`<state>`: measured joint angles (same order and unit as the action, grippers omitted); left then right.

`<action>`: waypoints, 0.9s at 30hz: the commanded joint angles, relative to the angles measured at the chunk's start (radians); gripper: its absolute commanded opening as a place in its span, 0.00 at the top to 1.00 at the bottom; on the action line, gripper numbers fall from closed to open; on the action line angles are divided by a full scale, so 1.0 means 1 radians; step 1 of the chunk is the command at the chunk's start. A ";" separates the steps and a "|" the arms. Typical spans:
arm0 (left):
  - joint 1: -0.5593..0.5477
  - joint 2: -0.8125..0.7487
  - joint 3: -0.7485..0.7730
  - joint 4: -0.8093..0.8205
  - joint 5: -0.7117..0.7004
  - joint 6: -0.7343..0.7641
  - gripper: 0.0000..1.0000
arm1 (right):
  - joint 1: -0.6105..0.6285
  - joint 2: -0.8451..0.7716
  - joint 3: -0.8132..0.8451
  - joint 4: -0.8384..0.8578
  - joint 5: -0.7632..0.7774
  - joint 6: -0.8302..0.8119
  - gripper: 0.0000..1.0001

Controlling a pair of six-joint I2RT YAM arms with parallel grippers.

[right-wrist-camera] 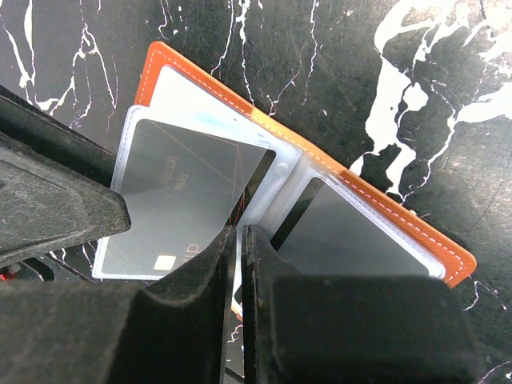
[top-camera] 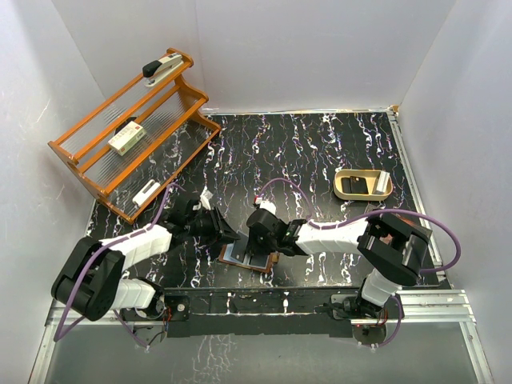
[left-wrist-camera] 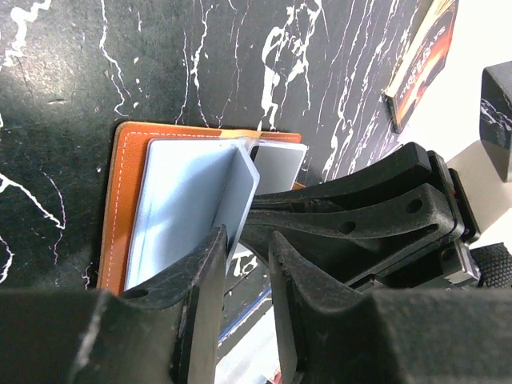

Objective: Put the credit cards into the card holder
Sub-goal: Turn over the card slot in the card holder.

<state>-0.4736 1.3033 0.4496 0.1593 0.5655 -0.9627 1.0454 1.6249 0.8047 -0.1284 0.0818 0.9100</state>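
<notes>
card holder [top-camera: 240,256] open flat, table [top-camera: 320,152] 6 o'clock | grey credit card [right-wrist-camera: 184,200] in its clear sleeve | right pincer [right-wrist-camera: 238,234] clamped on card holder's sleeve edge | left pincer [left-wrist-camera: 248,238] at holder's 10 o'clock, grip cannot tell

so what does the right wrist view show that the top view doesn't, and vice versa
Only the right wrist: clear sleeves, a grey chip card in one and a dark card in the other. Only the top: the wooden rack, the stapler on it and the tan tray. Both: the open card holder with the left gripper and right gripper at it.
</notes>
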 commanded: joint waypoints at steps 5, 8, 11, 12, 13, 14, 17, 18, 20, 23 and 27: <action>-0.024 -0.017 -0.019 -0.012 -0.024 0.005 0.75 | 0.004 0.000 -0.021 0.004 0.012 -0.034 0.91; -0.036 -0.001 -0.004 -0.027 -0.040 0.020 0.83 | 0.004 -0.009 -0.019 0.002 0.012 -0.033 0.91; -0.043 -0.017 0.022 -0.081 -0.087 0.047 0.90 | 0.004 -0.025 -0.001 -0.017 0.005 -0.035 0.88; -0.043 -0.030 0.033 -0.112 -0.113 0.057 0.91 | 0.004 -0.036 0.011 -0.032 -0.001 -0.038 0.85; -0.043 -0.051 0.041 -0.140 -0.134 0.067 0.94 | 0.004 -0.048 0.024 -0.046 -0.013 -0.042 0.81; -0.043 -0.070 0.049 -0.158 -0.151 0.079 0.95 | 0.004 -0.063 0.039 -0.058 -0.019 -0.046 0.78; -0.043 -0.106 0.089 -0.243 -0.218 0.122 1.00 | 0.004 -0.122 0.060 -0.091 -0.009 -0.046 0.73; -0.042 -0.109 0.102 -0.277 -0.235 0.135 1.00 | 0.004 -0.145 0.060 -0.098 0.002 -0.043 0.71; -0.043 -0.105 0.135 -0.338 -0.264 0.165 1.00 | 0.002 -0.191 0.060 -0.108 0.019 -0.042 0.66; -0.043 -0.105 0.174 -0.413 -0.308 0.206 1.00 | -0.002 -0.251 0.076 -0.157 0.045 -0.051 0.57; -0.044 -0.093 0.234 -0.494 -0.368 0.254 1.00 | -0.014 -0.326 0.092 -0.235 0.119 -0.083 0.51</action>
<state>-0.5152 1.2194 0.6125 -0.1963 0.2764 -0.7841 1.0447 1.3796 0.8425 -0.2916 0.1074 0.8665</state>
